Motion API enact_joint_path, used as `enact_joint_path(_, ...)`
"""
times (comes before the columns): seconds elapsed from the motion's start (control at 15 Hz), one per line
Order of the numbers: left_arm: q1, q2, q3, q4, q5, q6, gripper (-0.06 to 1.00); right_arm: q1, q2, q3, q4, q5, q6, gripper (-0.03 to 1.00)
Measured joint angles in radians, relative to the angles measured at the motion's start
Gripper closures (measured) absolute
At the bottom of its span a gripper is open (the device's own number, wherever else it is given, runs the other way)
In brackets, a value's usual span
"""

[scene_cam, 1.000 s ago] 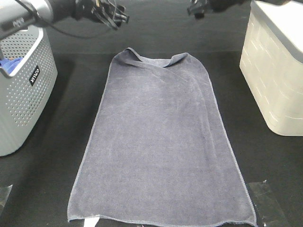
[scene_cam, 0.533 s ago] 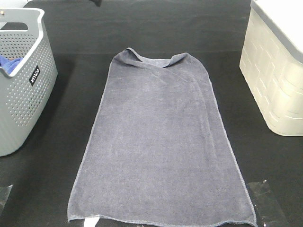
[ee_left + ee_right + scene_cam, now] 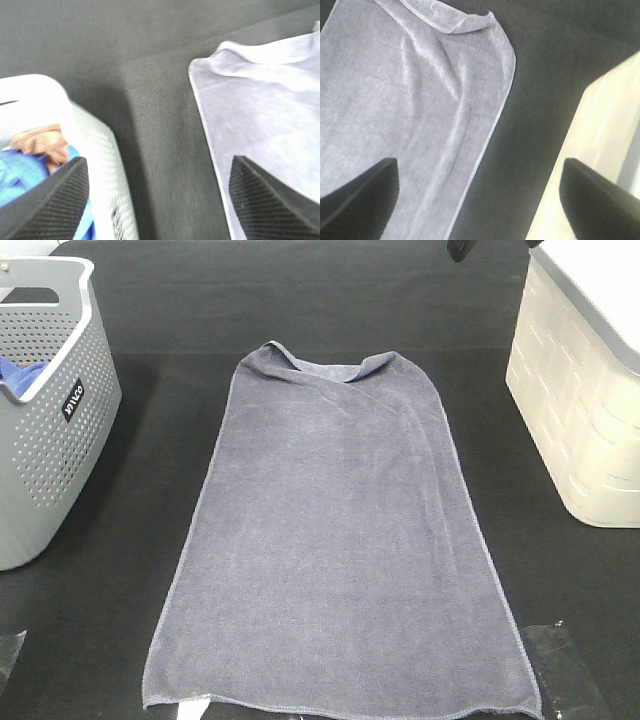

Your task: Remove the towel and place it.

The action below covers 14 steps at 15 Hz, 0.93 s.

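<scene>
The slate-grey towel (image 3: 335, 540) lies spread flat on the black table, its far corners folded over a little. It shows in the left wrist view (image 3: 265, 115) and the right wrist view (image 3: 405, 110). My left gripper (image 3: 160, 200) is open and empty, high above the table between the basket and the towel's far corner. My right gripper (image 3: 480, 200) is open and empty, high above the towel's other far corner. In the exterior high view only a dark bit of the right arm (image 3: 462, 248) shows at the top edge.
A grey perforated basket (image 3: 45, 430) stands at the left, holding a blue cloth (image 3: 25, 175) and a tan cloth (image 3: 42, 142). A cream bin (image 3: 585, 390) stands at the right. Clear plastic scraps (image 3: 560, 660) lie near the front edge.
Both arms have pulled up and back from the towel's far end and left the exterior high view; a bit of the right arm shows again at the top. The towel has not moved.
</scene>
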<state>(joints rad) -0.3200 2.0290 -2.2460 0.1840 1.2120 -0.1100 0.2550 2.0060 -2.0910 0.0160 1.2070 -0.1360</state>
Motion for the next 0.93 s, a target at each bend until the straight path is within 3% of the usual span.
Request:
enact_joint_path(0.2,0.000,-0.208,0.232,0.021,0.000,0.000,0.21,0.000,-0.117,0.154,0.000,0.001,0.025,0.15)
enact_joint_path(0.6,0.000,-0.695,0.911,0.019,0.005,-0.081,0.21,0.000,-0.443,0.593,0.073,0.008,0.063,0.15)
enact_joint_path(0.93,0.000,-1.105,1.339,0.006,0.009,-0.104,0.21,0.000,-0.767,0.967,0.117,0.008,0.062,0.15)
